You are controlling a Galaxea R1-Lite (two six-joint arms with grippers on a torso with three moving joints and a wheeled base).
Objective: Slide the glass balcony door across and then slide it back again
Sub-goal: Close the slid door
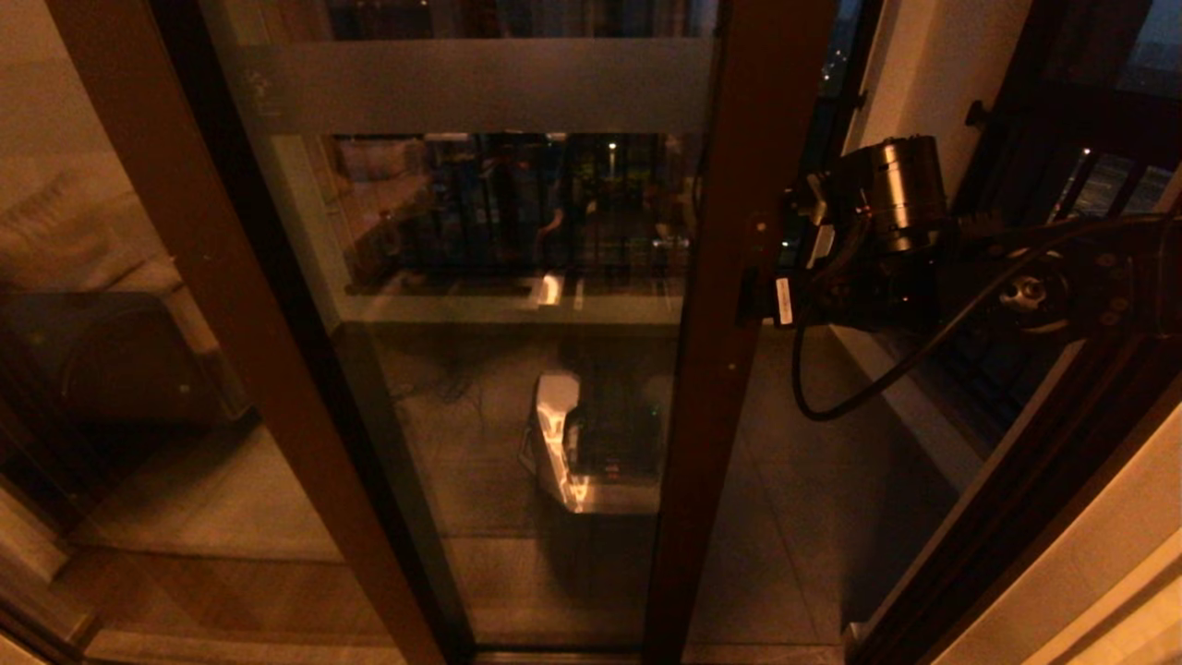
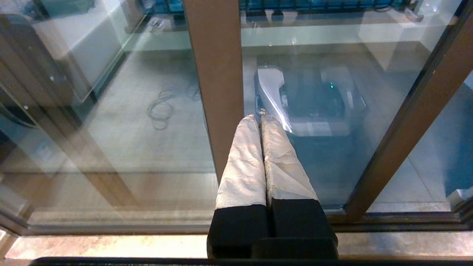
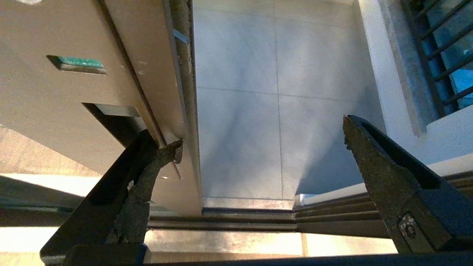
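Note:
The glass balcony door (image 1: 517,369) stands before me, with a frosted band (image 1: 480,88) near its top and a reddish-brown stile (image 1: 729,277). It is partly slid aside, and a gap with balcony floor shows to the stile's right. My right gripper (image 1: 765,300) is at that stile's edge. In the right wrist view the right gripper (image 3: 260,136) is open, one fingertip (image 3: 168,149) pressed against the door's edge (image 3: 184,111) beside the recessed handle slot (image 3: 114,112), the other finger free. My left gripper (image 2: 260,117) is shut on nothing, low in front of the glass.
A fixed brown-framed panel (image 1: 175,231) on the left shows a dark washing machine (image 1: 111,360). A white and dark machine (image 1: 591,443) shows in the glass. The floor track (image 3: 240,221) runs below. A white wall (image 1: 923,74) and a black-barred railing window (image 1: 1099,185) stand at the right.

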